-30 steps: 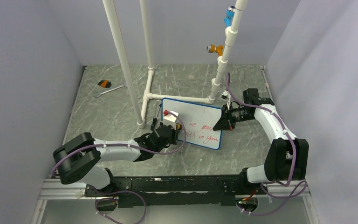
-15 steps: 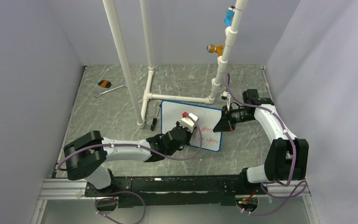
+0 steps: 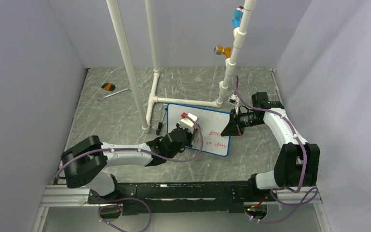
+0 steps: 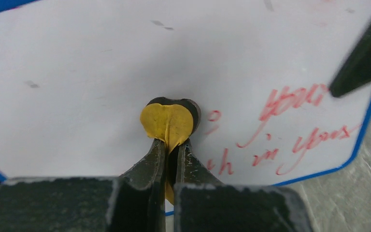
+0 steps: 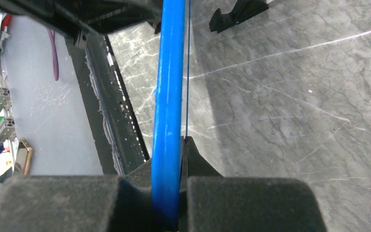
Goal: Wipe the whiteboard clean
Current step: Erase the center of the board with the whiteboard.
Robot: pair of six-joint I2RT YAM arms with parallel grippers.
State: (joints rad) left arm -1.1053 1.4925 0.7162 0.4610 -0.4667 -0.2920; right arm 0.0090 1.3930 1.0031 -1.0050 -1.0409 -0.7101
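Observation:
The whiteboard [image 3: 211, 122] has a blue frame and stands tilted on the table. Red handwriting [image 4: 294, 137] remains on its right part, and its left part is white. My left gripper [image 4: 170, 143] is shut on a yellow eraser pad [image 4: 167, 121] with a black underside, pressed against the board face just left of the writing. From the top view, the left gripper [image 3: 191, 127] lies over the board's middle. My right gripper [image 5: 180, 145] is shut on the board's blue frame [image 5: 170, 82] at its right edge, also seen in the top view as the right gripper [image 3: 230, 126].
A white pipe frame [image 3: 152, 99] stands right behind the board, with tall posts. A black-handled screwdriver [image 3: 160, 126] lies left of the board. A wrench [image 3: 114, 93] and an orange-black object [image 3: 107, 86] lie at the far left. The screwdriver's black handle [image 5: 237, 11] rests on the table.
My left gripper swept the eraser right across the board, then back a little left and up. Less red writing remains on the left side. The right arm has not moved.

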